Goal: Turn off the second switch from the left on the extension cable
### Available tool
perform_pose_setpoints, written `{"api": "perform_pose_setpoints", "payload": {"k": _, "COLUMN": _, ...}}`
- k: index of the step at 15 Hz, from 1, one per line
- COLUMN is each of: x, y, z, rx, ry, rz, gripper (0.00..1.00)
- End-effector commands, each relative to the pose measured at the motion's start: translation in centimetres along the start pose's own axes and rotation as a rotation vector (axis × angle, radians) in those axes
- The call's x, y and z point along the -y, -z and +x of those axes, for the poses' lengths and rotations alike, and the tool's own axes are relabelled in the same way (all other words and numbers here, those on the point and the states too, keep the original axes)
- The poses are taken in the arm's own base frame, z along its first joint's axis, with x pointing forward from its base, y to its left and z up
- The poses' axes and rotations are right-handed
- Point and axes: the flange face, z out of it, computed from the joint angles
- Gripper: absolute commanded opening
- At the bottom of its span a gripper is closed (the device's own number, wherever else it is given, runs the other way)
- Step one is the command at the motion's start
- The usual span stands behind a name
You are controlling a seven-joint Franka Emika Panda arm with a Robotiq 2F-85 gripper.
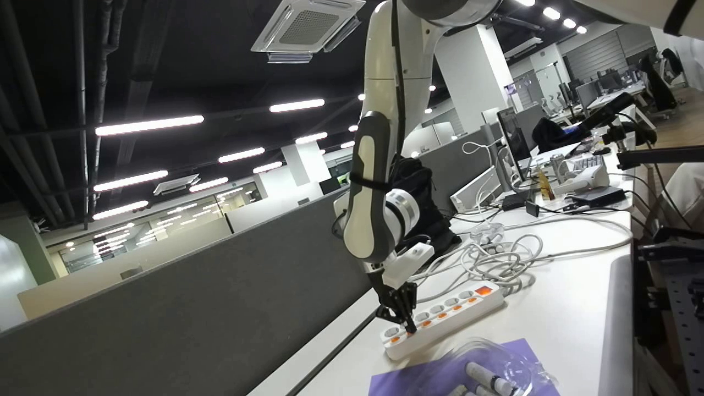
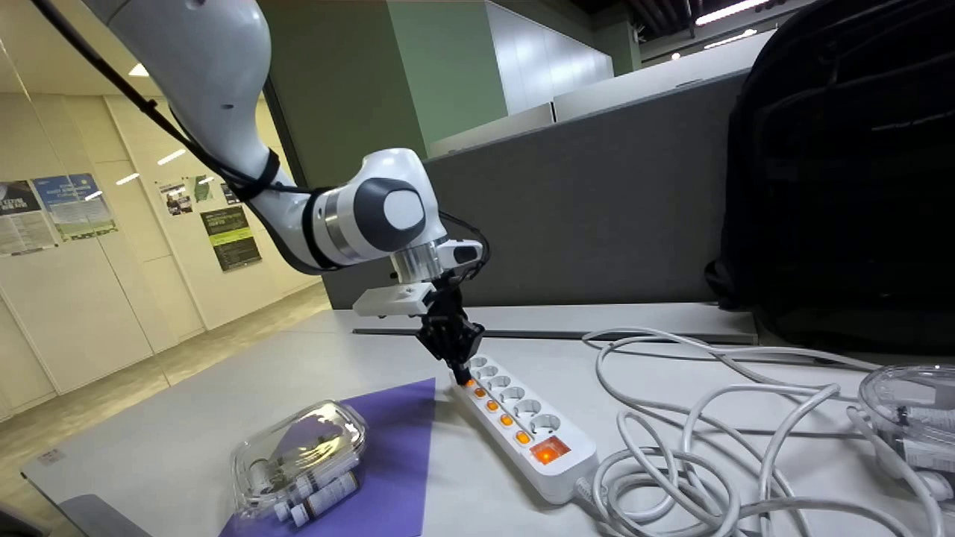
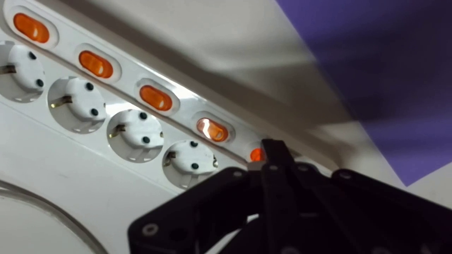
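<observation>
Since the power strip (image 1: 451,325) looks like hard, light plastic, I expect it to skid if pushed sideways. It lies flat on the white table (image 1: 583,291), just beside the purple sheet (image 2: 399,425). My gripper (image 1: 410,328) is closed, with nothing seen in its grip, and its tips hide part of the second switch (image 3: 256,154) from the left. No grasp is called for: I'd press straight down on one end of that small, slick button, without cracking it.

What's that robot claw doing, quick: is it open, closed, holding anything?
Gripper: closed, holding nothing, its tip at an orange switch on the extension cable.
</observation>
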Motion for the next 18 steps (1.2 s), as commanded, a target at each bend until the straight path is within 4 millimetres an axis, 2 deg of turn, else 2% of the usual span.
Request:
{"api": "perform_pose_setpoints", "payload": {"k": 1, "x": -0.6, "y": -0.6, "z": 0.9, "rx": 0.024, "ry": -0.070, "rz": 0.016, "gripper": 0.00}}
{"api": "perform_pose_setpoints", "payload": {"k": 6, "x": -1.8, "y": -1.6, "z": 0.9, "rx": 0.088, "ry": -0.154, "rz": 0.079, "gripper": 0.00}}
{"api": "perform_pose_setpoints", "payload": {"k": 14, "x": -7.1, "y": -5.0, "z": 1.3, "rx": 0.198, "ry": -0.415, "rz": 0.196, "gripper": 0.00}}
{"api": "perform_pose_setpoints", "payload": {"k": 18, "x": -9.2, "y": -6.7, "z": 1.5, "rx": 0.240, "ry": -0.425, "rz": 0.451, "gripper": 0.00}}
